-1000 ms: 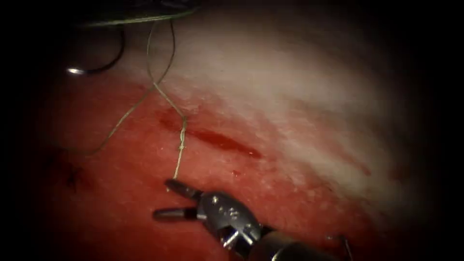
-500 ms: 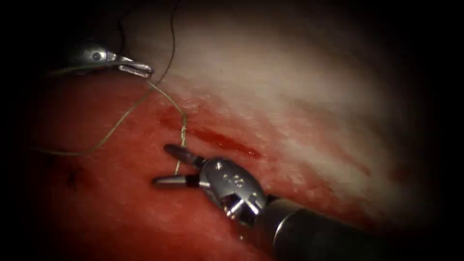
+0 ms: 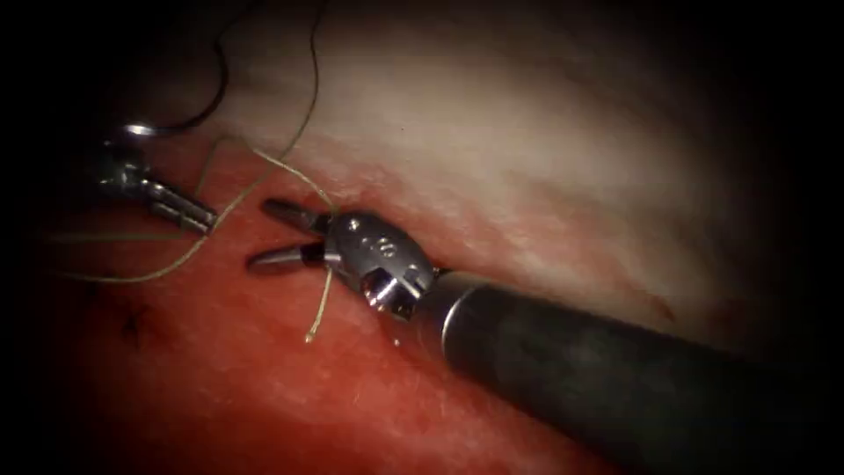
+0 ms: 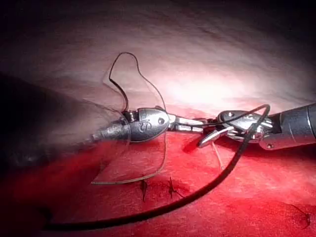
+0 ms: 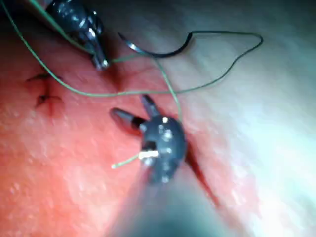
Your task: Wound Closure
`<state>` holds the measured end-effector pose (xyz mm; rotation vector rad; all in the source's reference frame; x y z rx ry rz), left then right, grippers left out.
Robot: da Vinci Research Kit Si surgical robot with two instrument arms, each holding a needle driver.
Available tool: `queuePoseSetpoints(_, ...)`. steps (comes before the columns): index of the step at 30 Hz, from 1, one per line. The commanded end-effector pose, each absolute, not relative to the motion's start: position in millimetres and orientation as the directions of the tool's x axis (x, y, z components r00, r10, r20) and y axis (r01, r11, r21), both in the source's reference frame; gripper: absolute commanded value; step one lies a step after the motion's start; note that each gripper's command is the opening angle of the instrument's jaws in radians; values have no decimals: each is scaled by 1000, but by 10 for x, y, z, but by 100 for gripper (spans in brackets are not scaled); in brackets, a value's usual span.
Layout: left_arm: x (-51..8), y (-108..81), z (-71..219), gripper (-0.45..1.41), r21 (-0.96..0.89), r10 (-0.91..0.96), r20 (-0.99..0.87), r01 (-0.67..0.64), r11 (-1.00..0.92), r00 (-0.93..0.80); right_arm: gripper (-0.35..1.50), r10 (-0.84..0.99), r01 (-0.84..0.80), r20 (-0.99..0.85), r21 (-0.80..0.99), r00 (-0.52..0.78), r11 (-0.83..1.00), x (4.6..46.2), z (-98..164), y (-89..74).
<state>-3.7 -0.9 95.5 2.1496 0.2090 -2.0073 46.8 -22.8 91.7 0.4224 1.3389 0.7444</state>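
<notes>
My right tool [image 3: 262, 233] reaches in from the lower right, and its shaft lies over the cut. Its jaws stand open, holding nothing, beside the stitch's pale thread [image 3: 290, 171]. A short thread tail [image 3: 318, 308] hangs below its wrist. The right wrist view shows the same open jaws [image 5: 129, 109] next to that strand. My left tool [image 3: 200, 217], left of the cut, is shut on the thread, as also seen close up [image 4: 185, 123]. The curved needle [image 3: 141, 130] lies free on the tissue [image 3: 527, 158] at the upper left, in neither tool; its curve [image 5: 158, 52] is not in the tissue.
Red fluid [image 3: 264, 387] coats the lower tissue. Dark earlier stitches [image 3: 132, 321] sit at the lower left, also [image 4: 158, 187]. Loose thread loops [image 3: 132, 274] trail leftward. A dark strand [image 4: 217, 182] arcs close in front of the left wrist camera.
My right tool has moved up and left from the lower edge across the cut, its jaws open throughout. My left tool came into view at the upper left, then dropped lower.
</notes>
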Motion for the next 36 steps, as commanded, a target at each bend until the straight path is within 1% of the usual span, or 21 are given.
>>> queuePoseSetpoints(1, -43, -9, 961, -45, 47, -30, -997, 234, -971, 76, 116, 694, -235, -719, 667, 49, 707, 483, 924, -218)
queuePoseSetpoints(10, -74, -28, 949, -45, 63, -36, -992, 228, -972, 121, 96, 693, -244, -719, 665, 43, 706, 508, 943, -191)
queuePoseSetpoints(11, -81, -34, 948, -45, 70, -40, -991, 230, -971, 130, 89, 692, -240, -720, 665, 42, 707, 509, 948, -184)
queuePoseSetpoints(13, -88, -41, 945, -45, 78, -44, -988, 228, -970, 150, 84, 707, -231, -706, 683, 35, 693, 509, 955, -176)
queuePoseSetpoints(16, -91, -48, 942, -45, 86, -47, -984, 228, -970, 170, 83, 726, -217, -688, 704, 27, 676, 508, 960, -169)
queuePoseSetpoints(17, -91, -50, 940, -45, 88, -48, -984, 231, -969, 174, 79, 733, -212, -680, 713, 24, 669, 507, 962, -166)
queuePoseSetpoints(20, -96, -56, 938, -45, 86, -44, -983, 234, -968, 179, 78, 751, -204, -660, 736, -7, 645, 509, 965, -162)
queuePoseSetpoints(22, -103, -61, 940, -45, 87, -43, -982, 241, -967, 183, 76, 766, -174, -641, 761, -48, 625, 509, 964, -159)
queuePoseSetpoints(27, -109, -70, 956, -45, 76, -29, -983, 258, -963, 183, 73, 798, -76, -588, 809, -133, 583, 495, 949, -149)
queuePoseSetpoints(29, -109, -73, 963, -45, 72, -24, -983, 263, -962, 181, 71, 804, -48, -577, 815, -145, 577, 489, 941, -147)
queuePoseSetpoints(36, -111, -66, 1001, -45, 61, -14, -984, 268, -962, 176, 71, 813, 38, -568, 816, -131, 576, 467, 925, -153)
